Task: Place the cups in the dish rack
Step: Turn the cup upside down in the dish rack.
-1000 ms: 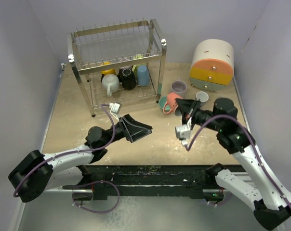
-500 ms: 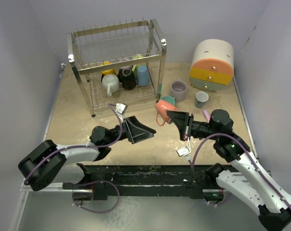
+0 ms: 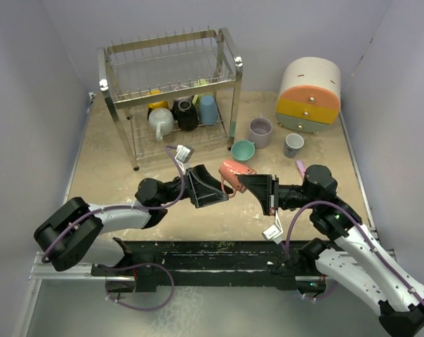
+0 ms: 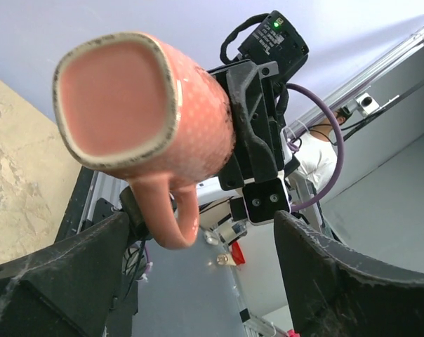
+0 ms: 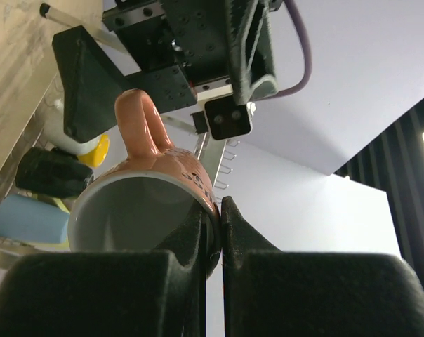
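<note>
Several mugs (image 3: 186, 112) sit on the dish rack's (image 3: 170, 89) lower tier, three more mugs (image 3: 260, 130) stand on the bench (image 3: 114, 175) right of it, and in front of it the pink mug (image 3: 233, 170) hangs rim-pinched by the right hand (image 3: 244, 181), facing the spread left hand (image 3: 213, 188).

My matt black plastic jaws are pinching a glossy glazed mug (image 3: 234, 170); the chrome rack (image 3: 171, 90) is gleaming, the counter (image 3: 114, 175) looking rough.

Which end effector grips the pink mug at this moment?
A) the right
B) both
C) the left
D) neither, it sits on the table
A: the right end effector pinches the rim of the pink mug, while the left end effector faces it with its fingers spread open.
</note>
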Available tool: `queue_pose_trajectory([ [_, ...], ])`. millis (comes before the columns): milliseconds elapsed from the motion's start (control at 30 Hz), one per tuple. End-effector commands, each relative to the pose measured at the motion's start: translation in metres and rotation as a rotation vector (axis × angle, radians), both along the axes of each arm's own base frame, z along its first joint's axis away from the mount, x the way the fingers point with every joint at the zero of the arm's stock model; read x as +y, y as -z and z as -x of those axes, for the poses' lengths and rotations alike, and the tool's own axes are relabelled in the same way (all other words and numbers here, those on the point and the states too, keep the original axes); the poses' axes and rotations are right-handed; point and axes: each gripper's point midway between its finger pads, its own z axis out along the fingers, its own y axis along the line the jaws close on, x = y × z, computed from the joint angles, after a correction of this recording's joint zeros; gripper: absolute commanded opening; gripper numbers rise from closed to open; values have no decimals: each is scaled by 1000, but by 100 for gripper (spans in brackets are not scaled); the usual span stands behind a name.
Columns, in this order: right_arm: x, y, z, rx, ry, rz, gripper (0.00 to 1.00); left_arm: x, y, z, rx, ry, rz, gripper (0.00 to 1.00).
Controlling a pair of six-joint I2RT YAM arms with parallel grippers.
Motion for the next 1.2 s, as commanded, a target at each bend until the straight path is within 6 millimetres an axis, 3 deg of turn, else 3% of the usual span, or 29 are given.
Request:
queue_pose_trajectory([
  [0,3,-36,21,-278,-91,-57,0,-1,-20,4,-106,23,59,83],
  [67,4,-33,23,-287,-100,-55,0,-2,-21,3,-104,31,68,74],
  [333,4,-26,26,-296,-116,-51,0,-6,-26,6,-94,93,105,59],
  [500,4,-24,27,-302,-111,-52,0,-8,-25,8,-93,125,112,41],
  [700,3,-23,27,-303,-105,-51,0,-11,-24,8,-88,144,105,29],
  [767,3,-21,27,-301,-106,-47,0,-11,-26,9,-94,152,106,20],
  [833,2,-20,27,-299,-107,-46,0,-11,-27,9,-101,155,108,0],
  [967,1,-19,27,-295,-98,-40,0,-8,-27,10,-103,135,112,0],
  [1033,0,-18,27,-291,-90,-37,9,-5,-28,10,-113,114,121,0],
  [1167,-4,-15,25,-266,-62,-19,39,3,-30,9,-121,68,136,0],
])
